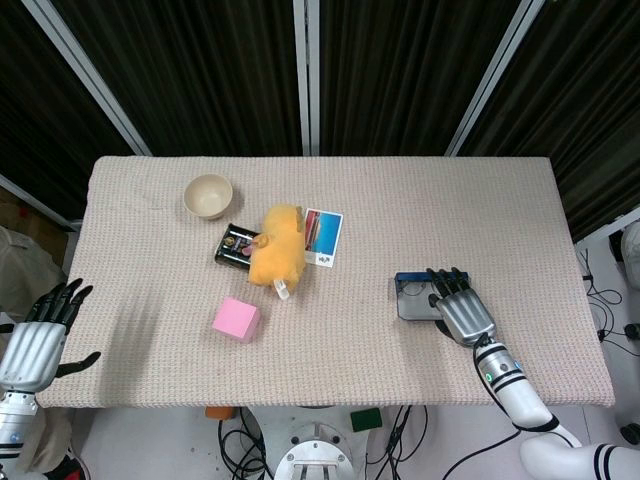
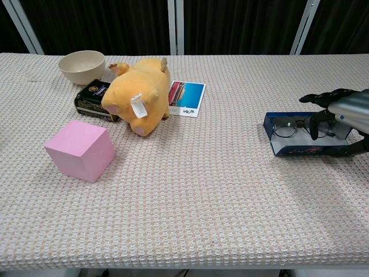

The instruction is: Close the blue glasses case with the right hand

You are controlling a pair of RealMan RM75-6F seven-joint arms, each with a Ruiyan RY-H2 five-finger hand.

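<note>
The blue glasses case (image 1: 411,298) (image 2: 300,151) lies near the table's right front, with its lid tilted up off the cloth on the near side. A pair of glasses (image 2: 286,126) shows inside it. My right hand (image 1: 463,313) (image 2: 345,109) is at the case's right end and holds the lid, fingers reaching over the top and thumb low against the lid's outer face. My left hand (image 1: 32,345) hangs off the table's left front corner, fingers apart, holding nothing.
Back left holds a cream bowl (image 1: 208,195) (image 2: 82,65), a black tin (image 1: 232,245), a yellow plush toy (image 1: 278,245) (image 2: 138,92) and a picture card (image 1: 323,237). A pink cube (image 1: 236,320) (image 2: 81,150) stands in front of them.
</note>
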